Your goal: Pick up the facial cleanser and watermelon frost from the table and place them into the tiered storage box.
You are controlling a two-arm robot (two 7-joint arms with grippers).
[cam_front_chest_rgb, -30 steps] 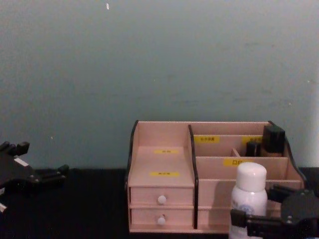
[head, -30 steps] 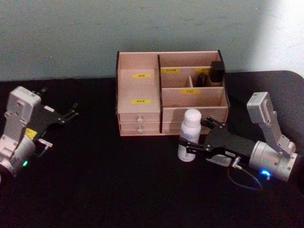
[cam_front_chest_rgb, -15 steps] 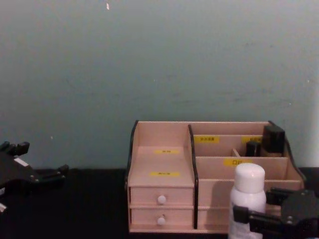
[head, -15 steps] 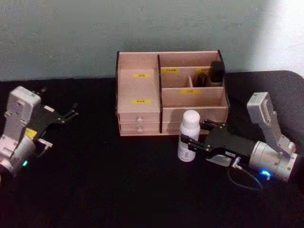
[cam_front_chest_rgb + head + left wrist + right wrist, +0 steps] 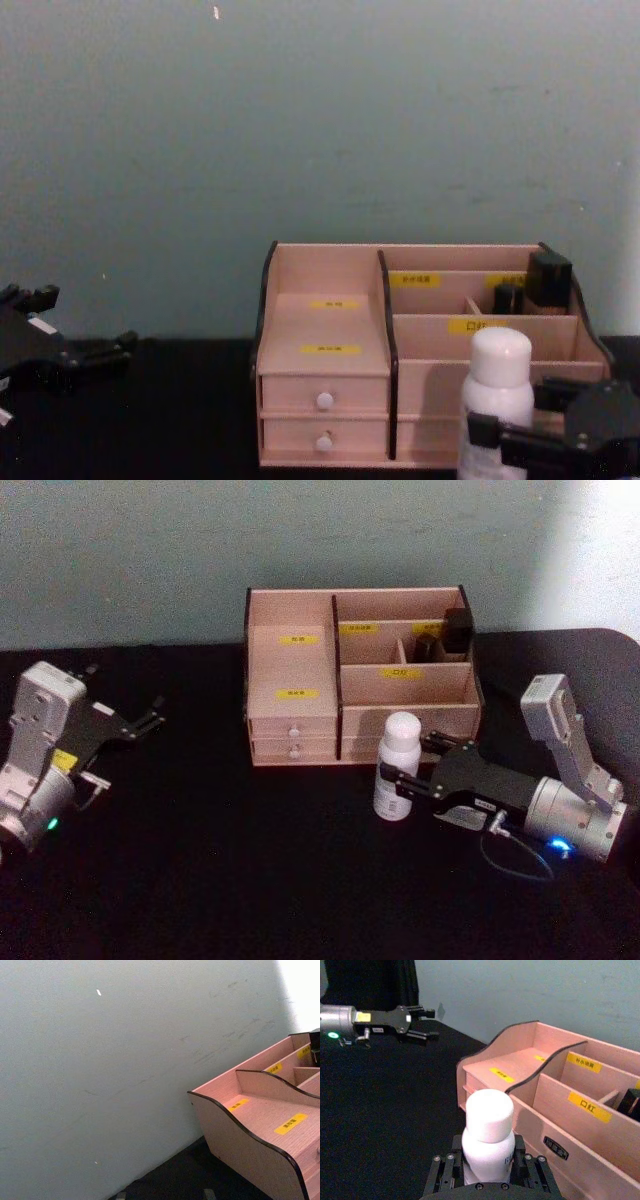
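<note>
One facial cleanser (image 5: pixel 399 745), right claw (image 5: pixel 402 780) gripping

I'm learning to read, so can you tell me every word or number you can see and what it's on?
"口红": yellow label on a divider wall of the tiered storage box.
Other yellow labels on the box: too blurred to read.
Small dark plate on the box's front: unreadable.
Blue print on the white bottle in the right gripper: too little shows to read.

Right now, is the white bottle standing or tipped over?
Standing up: the white bottle shows cap on top, right gripper around it; left gripper sits far left.
</note>
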